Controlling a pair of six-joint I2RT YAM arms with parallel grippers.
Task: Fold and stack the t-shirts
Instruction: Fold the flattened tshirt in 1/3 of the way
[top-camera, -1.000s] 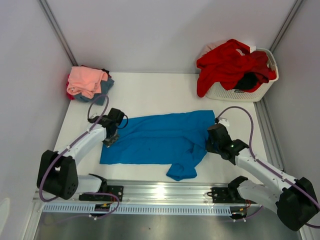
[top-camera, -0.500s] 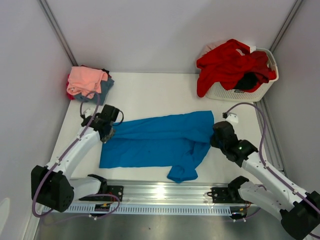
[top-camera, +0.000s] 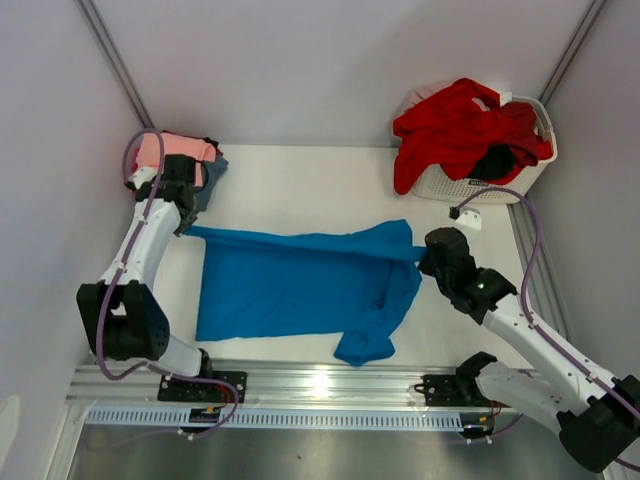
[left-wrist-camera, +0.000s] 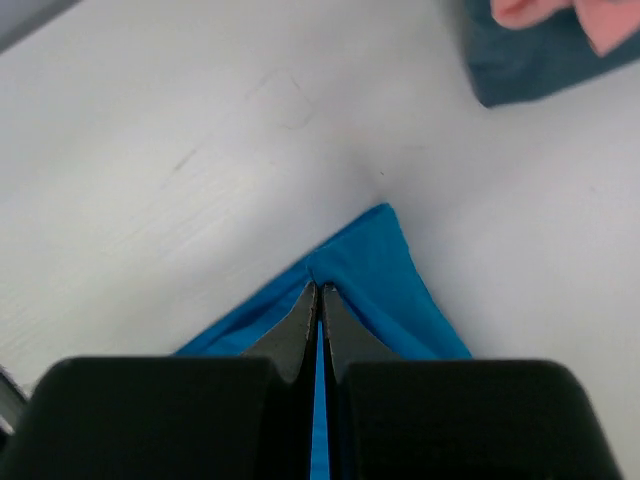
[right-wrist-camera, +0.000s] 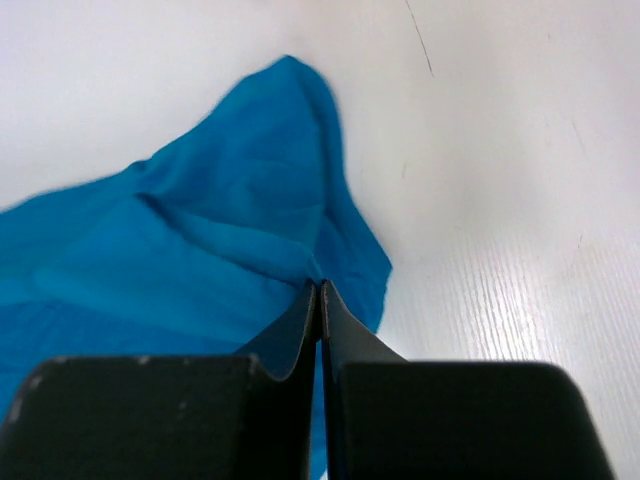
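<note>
The blue tee (top-camera: 300, 285) lies spread on the table (top-camera: 300, 190), its near sleeve bunched up. My right gripper (right-wrist-camera: 320, 288) is clamped on its right edge and my left gripper (left-wrist-camera: 320, 292) is pinched tight on its far left corner, the top hem stretched between them. Both bites look thin: I judge a hard pull could slip the cloth free, or drag the corner into the stack (top-camera: 205, 160).

Count:
- two grippers
- one blue tee
- one stack, showing a pink tee (top-camera: 196, 148) over a slate tee (top-camera: 212, 172)
- one basket (top-camera: 470, 188) holding a red tee (top-camera: 450, 125) and a black tee (top-camera: 495, 160)
</note>
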